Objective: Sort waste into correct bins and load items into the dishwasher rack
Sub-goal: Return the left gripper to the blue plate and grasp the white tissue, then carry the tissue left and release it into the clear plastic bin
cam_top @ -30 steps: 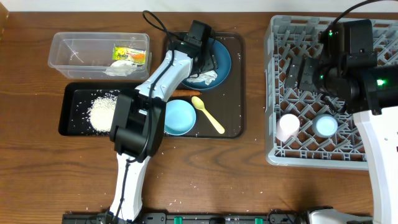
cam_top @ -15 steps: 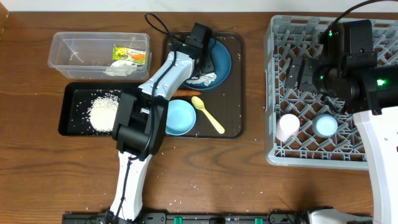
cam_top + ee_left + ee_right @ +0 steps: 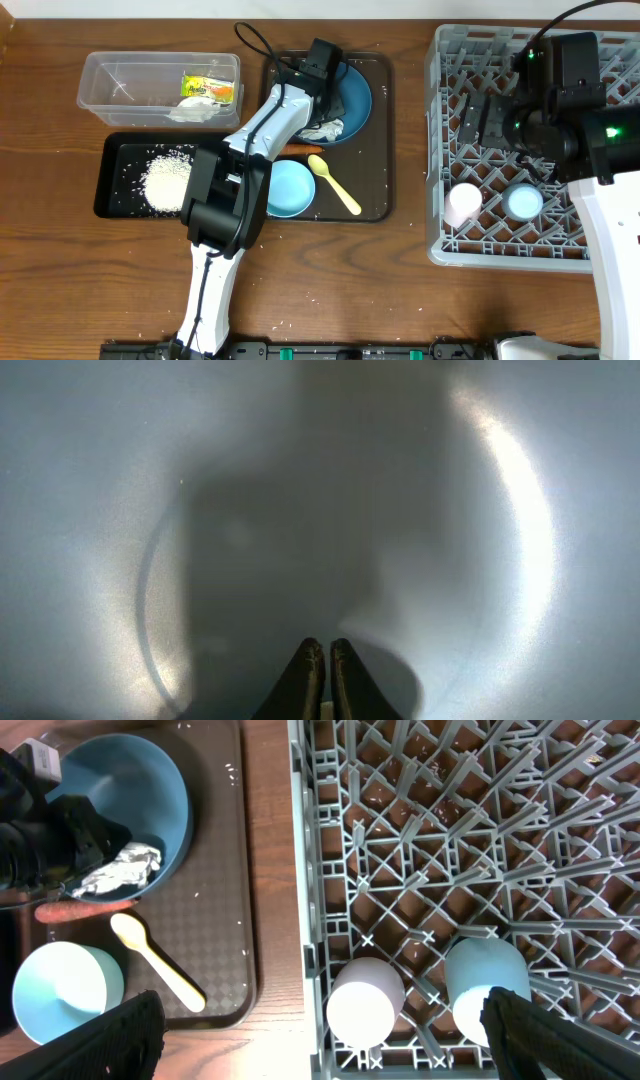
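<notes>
My left gripper (image 3: 326, 648) is shut low over the dark blue plate (image 3: 354, 92), and a pale sliver shows between its fingers. A crumpled white tissue (image 3: 324, 129) on the plate runs up to its tip in the right wrist view, so it looks pinched. The carrot-like stick (image 3: 300, 149), light blue bowl (image 3: 289, 188) and pale yellow spoon (image 3: 335, 184) lie nearby. My right gripper (image 3: 322, 1030) hangs wide open over the grey dishwasher rack (image 3: 600, 252), holding nothing. The pink-white cup (image 3: 462, 204) and light blue cup (image 3: 523, 202) stand in the rack.
The plate, bowl, spoon and stick sit on a dark brown serving tray (image 3: 376, 170). At the left, a clear tub (image 3: 110, 85) holds a yellow-green wrapper (image 3: 208, 88) and white tissue. A black tray (image 3: 118, 160) below it holds rice (image 3: 167, 178). Stray grains dot the wood.
My left gripper has gone from open to shut on the plate, and the tissue has bunched up smaller against it. The right arm has not moved.
</notes>
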### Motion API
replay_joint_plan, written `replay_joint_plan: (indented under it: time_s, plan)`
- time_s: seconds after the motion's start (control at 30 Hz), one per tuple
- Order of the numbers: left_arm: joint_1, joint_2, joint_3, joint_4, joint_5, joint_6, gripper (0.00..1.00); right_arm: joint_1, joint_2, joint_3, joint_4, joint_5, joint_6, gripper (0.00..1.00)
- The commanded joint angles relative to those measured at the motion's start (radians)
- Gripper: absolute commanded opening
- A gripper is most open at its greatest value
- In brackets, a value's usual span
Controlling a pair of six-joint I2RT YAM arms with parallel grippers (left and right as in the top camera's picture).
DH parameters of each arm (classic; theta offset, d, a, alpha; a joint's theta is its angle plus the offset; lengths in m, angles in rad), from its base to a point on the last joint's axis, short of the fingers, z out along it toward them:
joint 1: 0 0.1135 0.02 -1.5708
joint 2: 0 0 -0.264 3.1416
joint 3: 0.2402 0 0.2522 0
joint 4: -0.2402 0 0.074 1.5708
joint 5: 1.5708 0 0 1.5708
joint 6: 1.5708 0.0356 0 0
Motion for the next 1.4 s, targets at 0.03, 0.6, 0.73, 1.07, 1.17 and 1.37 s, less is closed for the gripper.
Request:
replay_joint_plan:
  time_s: [0.03,0.6,0.73,1.07,1.17,1.37]
  plan:
    - [-0.003,-0.002,-0.007,0.001,-0.003,0.004,0.06,-0.002,0.003,-0.007,-0.002,0.014,-0.019,0.99]
    - [0.044,-0.274,0.011,-0.095,-0.013,0.090,0.06,-0.002,0.003,-0.007,-0.002,0.014,-0.027,0.99]
    - [0.059,-0.270,0.011,-0.107,-0.012,0.087,0.24,-0.002,0.003,-0.007,-0.002,0.014,-0.027,0.99]
    - [-0.007,-0.163,0.005,-0.134,-0.008,0.085,0.70,-0.002,0.003,-0.007,-0.002,0.014,-0.027,0.99]
    - [-0.020,-0.116,0.005,-0.119,-0.009,0.067,0.71,-0.002,0.003,-0.007,-0.005,0.014,-0.027,0.99]
    - [-0.017,-0.039,0.005,-0.090,-0.010,0.060,0.74,-0.002,0.003,-0.007,-0.017,0.014,-0.036,0.99]
